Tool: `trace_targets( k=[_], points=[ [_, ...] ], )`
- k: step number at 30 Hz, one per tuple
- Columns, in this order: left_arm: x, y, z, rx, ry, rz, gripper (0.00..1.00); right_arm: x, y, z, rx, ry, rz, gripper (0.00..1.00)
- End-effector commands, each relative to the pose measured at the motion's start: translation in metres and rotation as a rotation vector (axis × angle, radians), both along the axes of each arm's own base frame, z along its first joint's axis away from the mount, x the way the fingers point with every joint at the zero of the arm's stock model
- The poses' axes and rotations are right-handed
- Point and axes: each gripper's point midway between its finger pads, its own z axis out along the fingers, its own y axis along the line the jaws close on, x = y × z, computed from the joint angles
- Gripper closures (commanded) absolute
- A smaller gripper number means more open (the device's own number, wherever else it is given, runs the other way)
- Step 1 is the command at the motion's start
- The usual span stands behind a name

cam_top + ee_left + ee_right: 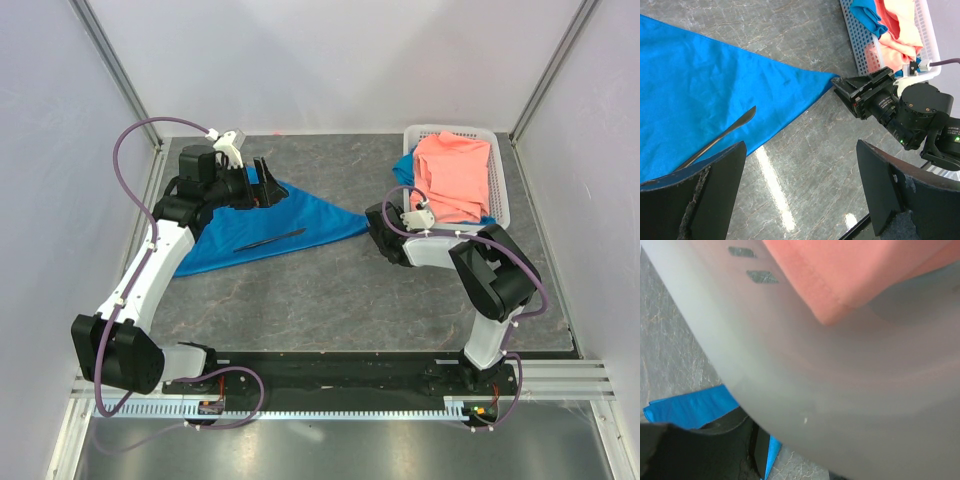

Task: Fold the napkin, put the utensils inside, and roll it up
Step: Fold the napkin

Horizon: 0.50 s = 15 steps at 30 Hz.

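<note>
The napkin (265,225) lies flat on the left half of the grey table (330,300), folded to a triangle, its long tip pointing right. The black utensil (270,239) rests on it near the front edge, lying slantwise with both ends on the cloth.

My left claw (262,183) hangs over the napkin's far edge, jaws spread wide and holding nothing. My right claw (839,85) sits low at the napkin's right tip. It touches the tip or nearly so, and I cannot tell whether its jaws have gripped the cloth.

Just behind that claw stands the white basket (500,190), holding a salmon-pink cloth (455,175) with a blue scrap (403,170) under it. My right wrist housing carries small white print, too fine to read.
</note>
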Motion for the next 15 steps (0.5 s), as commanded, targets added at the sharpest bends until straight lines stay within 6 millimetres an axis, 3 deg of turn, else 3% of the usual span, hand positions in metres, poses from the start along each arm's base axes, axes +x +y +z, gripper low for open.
trace_targets(
  k=[1,15],
  points=[
    [0.000,-0.002,0.013,-0.034,-0.034,-0.003,0.02,-0.005,-0.008,-0.013,-0.021,0.033,-0.046,0.51],
    [0.000,-0.003,0.013,-0.034,-0.034,-0.005,0.02,0.009,0.010,-0.008,0.056,-0.035,-0.001,0.48]
  ],
)
